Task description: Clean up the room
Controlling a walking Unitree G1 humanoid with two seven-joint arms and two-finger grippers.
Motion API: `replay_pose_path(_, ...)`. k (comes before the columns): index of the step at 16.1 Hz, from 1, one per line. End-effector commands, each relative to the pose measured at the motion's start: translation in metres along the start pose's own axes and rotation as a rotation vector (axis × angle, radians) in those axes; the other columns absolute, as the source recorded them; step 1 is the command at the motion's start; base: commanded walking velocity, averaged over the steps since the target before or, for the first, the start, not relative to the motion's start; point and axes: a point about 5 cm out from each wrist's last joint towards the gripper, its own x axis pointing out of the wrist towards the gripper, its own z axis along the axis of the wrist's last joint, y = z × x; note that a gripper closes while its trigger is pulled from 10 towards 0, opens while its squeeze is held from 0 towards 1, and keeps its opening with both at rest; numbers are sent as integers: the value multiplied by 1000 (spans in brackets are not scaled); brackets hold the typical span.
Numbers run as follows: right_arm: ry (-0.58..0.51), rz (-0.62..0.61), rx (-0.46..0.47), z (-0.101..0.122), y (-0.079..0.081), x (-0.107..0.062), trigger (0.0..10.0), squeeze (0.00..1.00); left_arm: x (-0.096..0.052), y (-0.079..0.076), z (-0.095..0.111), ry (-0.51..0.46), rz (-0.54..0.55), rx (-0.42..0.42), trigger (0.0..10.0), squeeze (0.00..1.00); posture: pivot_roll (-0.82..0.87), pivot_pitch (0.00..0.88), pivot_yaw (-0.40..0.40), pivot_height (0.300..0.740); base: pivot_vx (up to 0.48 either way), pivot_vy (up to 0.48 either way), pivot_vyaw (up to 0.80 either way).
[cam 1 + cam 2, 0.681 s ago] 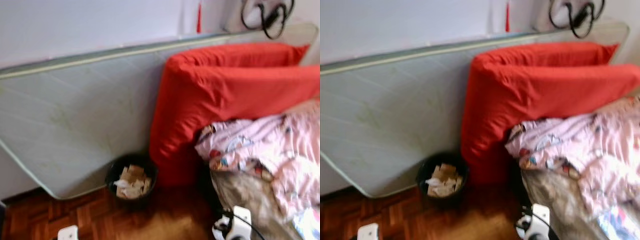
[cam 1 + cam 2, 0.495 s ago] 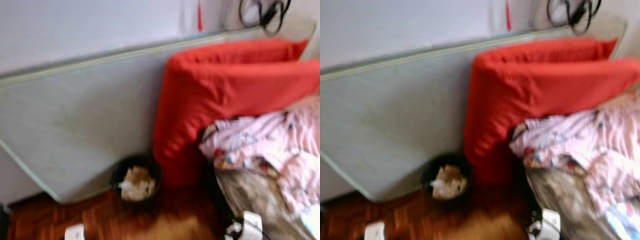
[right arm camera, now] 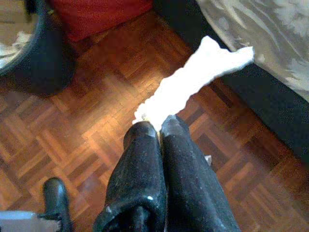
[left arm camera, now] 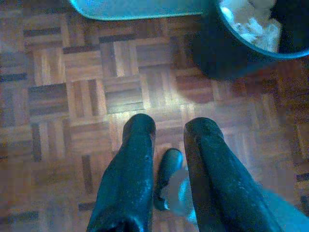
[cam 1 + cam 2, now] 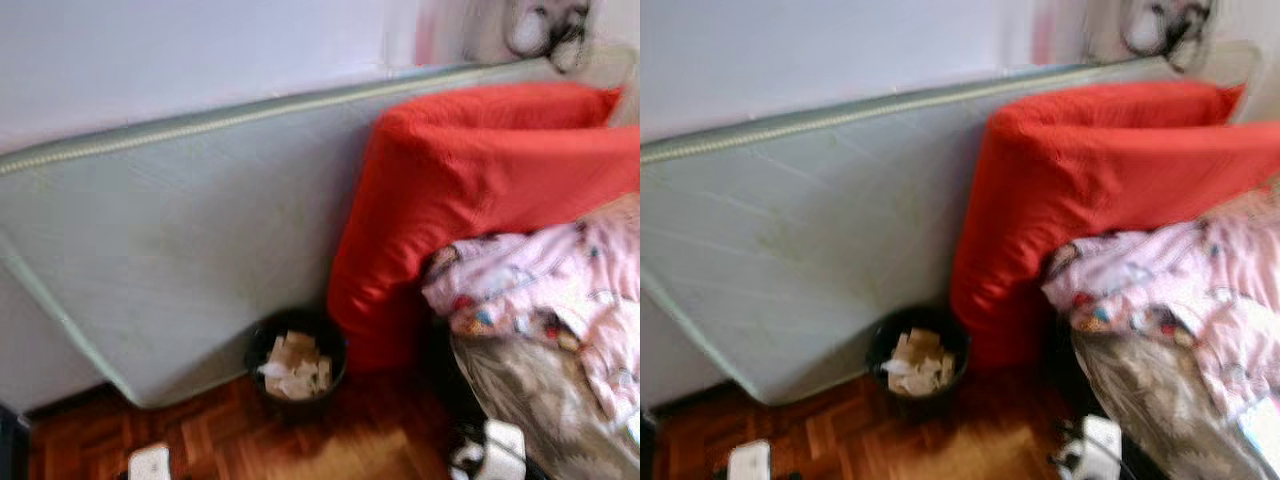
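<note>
A black waste bin [image 5: 297, 365] with crumpled paper in it stands on the parquet floor, at the foot of a leaning mattress and beside a red cushion. In the right wrist view my right gripper [image 3: 159, 126] is shut on a white crumpled strip of paper [image 3: 193, 82], held above the floor; the bin [image 3: 29, 53] is a short way off, and the bed's edge lies on the other side. My left gripper [image 4: 170, 128] is open over bare parquet with nothing between its fingers, and the bin [image 4: 251, 38] is a little way ahead of it.
A grey-green mattress [image 5: 170, 240] leans on the white wall. A big red cushion [image 5: 480, 190] stands on the floor, and pink patterned bedding [image 5: 560, 290] lies on a bed with a grey flowered cover [image 5: 530, 390] at the right. Dark cables [image 5: 545, 30] hang on the wall. Parquet floor [image 5: 220, 440] lies before the bin.
The whole picture has shifted to the right, so the camera has turned left. The bin, mattress and cushion keep their places relative to each other.
</note>
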Motion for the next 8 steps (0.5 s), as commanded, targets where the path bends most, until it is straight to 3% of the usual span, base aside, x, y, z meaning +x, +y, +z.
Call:
replay_pose_path(1, -6, 0, -8, 3, -1, 0, 10000, 0, -1, 0, -5, 23, 6, -8, 10000, 0, 131, 0, -35, 740, 0, 341, 0)
replay_pose_path(8, -5, 6, -9, 3, 0, 1, 10000, 0, 0, -1, -2, 10, 5, -11, 10000, 0, 132, 0, -33, 740, 0, 346, 0)
